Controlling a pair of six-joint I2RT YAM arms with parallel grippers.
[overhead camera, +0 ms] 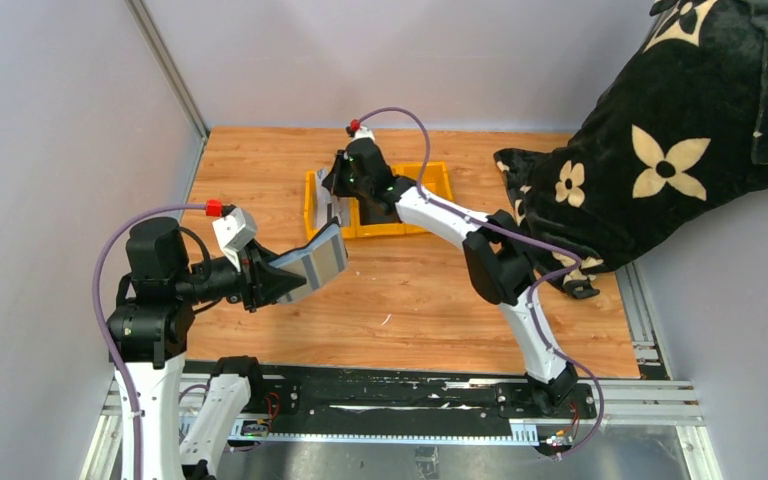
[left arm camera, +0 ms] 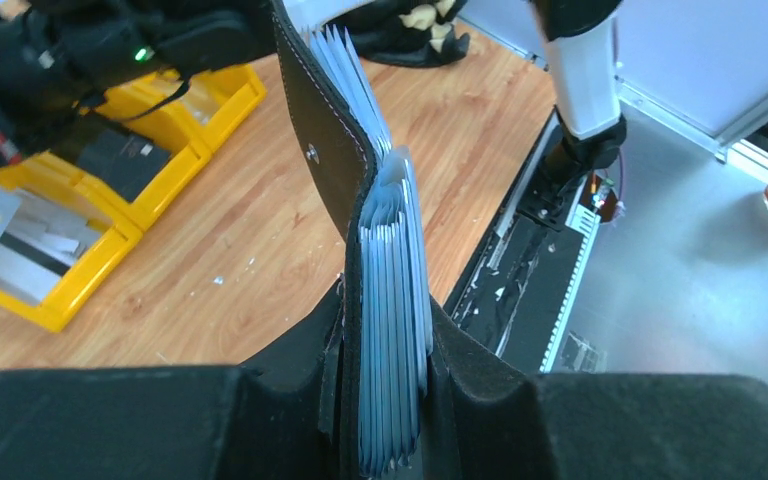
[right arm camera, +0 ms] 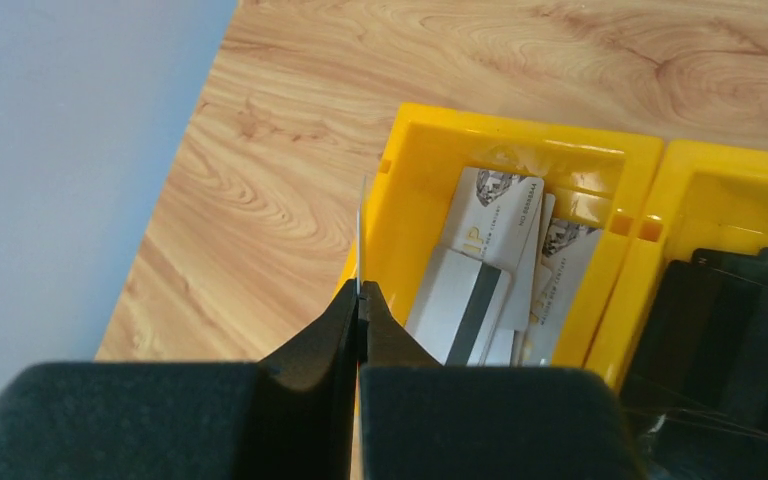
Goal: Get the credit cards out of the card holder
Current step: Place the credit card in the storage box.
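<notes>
Credit cards (right arm camera: 495, 215), thin, stiff, slick silvery-grey rectangles best pinched by an edge, lie in the yellow plastic tray (right arm camera: 520, 125) at twelve o'clock, one edge-on card (right arm camera: 360, 230) clamped in the right gripper (right arm camera: 360, 295); the left gripper (left arm camera: 385, 335) clamps the black folding card holder (left arm camera: 320, 130) at nine o'clock.

The left gripper (overhead camera: 278, 282) holds the card holder (overhead camera: 318, 262) up off the wooden table (overhead camera: 410, 290). The holder's black cover is spread open, and its striped grey inside faces up and to the right. Well apart from it, the right arm reaches across to the yellow tray (overhead camera: 440, 180) at the far middle of the table. The right gripper (overhead camera: 338, 198) hangs over the tray's left end with a pale card (overhead camera: 331, 214) at its fingertips. A black blanket (overhead camera: 660, 150) with cream flowers drapes over the table's right side.
</notes>
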